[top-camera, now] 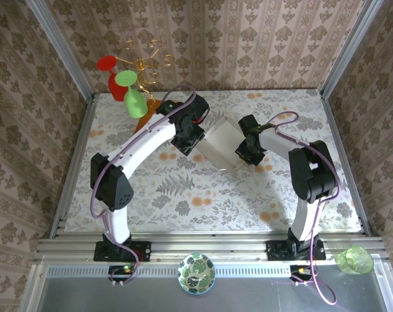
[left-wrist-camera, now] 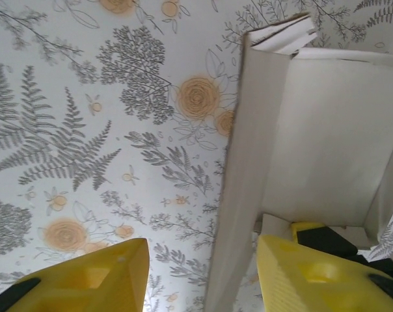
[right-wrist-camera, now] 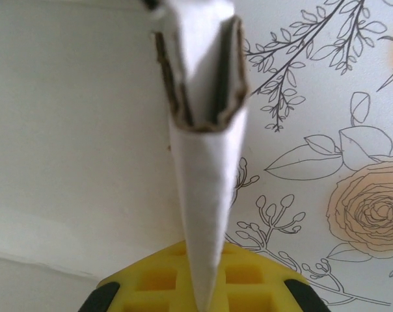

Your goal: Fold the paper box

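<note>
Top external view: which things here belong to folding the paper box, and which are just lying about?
Belong to the job: paper box, left gripper, right gripper.
Just lying about: green cup, leaf-patterned bowl, gold wire stand.

**Top external view:** high and behind, near edge of the table (top-camera: 183,195) at frame bottom, looking down over its whole surface. **The 2 wrist views:** close range, facing the tabletop. All 3 share the paper box (top-camera: 219,144), centre of the top view.
</note>
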You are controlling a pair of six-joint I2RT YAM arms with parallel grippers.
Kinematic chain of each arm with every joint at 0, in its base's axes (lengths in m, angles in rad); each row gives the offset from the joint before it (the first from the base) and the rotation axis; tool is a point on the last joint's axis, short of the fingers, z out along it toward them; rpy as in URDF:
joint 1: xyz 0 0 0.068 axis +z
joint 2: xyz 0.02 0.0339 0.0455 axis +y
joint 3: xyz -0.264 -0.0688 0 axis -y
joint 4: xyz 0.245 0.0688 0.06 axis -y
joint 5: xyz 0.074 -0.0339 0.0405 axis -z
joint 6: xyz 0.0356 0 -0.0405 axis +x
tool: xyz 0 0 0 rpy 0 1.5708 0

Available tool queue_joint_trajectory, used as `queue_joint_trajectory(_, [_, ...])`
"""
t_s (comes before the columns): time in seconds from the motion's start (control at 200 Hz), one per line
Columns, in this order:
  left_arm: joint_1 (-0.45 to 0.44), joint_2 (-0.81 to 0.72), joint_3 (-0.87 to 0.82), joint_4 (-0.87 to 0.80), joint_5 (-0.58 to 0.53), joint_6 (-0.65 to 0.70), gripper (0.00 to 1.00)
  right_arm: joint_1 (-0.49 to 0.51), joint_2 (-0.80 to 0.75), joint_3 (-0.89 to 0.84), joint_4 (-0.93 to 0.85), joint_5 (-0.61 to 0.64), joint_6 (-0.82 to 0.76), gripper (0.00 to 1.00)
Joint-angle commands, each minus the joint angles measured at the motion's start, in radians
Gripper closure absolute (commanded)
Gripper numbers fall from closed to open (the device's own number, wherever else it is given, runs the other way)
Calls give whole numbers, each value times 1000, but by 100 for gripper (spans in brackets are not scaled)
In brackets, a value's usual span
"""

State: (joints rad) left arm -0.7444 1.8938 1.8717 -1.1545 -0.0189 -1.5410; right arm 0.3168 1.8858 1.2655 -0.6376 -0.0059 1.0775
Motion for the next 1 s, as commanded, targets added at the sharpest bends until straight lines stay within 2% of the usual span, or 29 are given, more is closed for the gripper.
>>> queue_joint_trajectory(0.0, [2, 41, -8, 17, 29, -25, 55, 8, -6, -30, -9, 2, 17, 100])
queue_joint_trajectory(0.205, [0, 78, -13, -1, 28, -27, 68, 8, -4, -32, -5, -3, 21, 100])
queue_joint_trajectory(0.44, [-3, 109, 17, -55, 8, -24, 90, 10, -1, -32, -3, -5, 21, 100])
queue_joint_trajectory(0.7, [-7, 145, 69, -128, -10, -6, 100, 13, -7, -32, -4, -18, 36, 100])
queue_joint_trajectory(0.89, [1, 172, 170, -206, -103, 90, 100, 15, -62, -30, -23, -80, 78, 60])
queue_joint_trajectory(0.995, [6, 192, 231, -237, -151, 194, 100, 15, -131, -25, -44, -113, 100, 48])
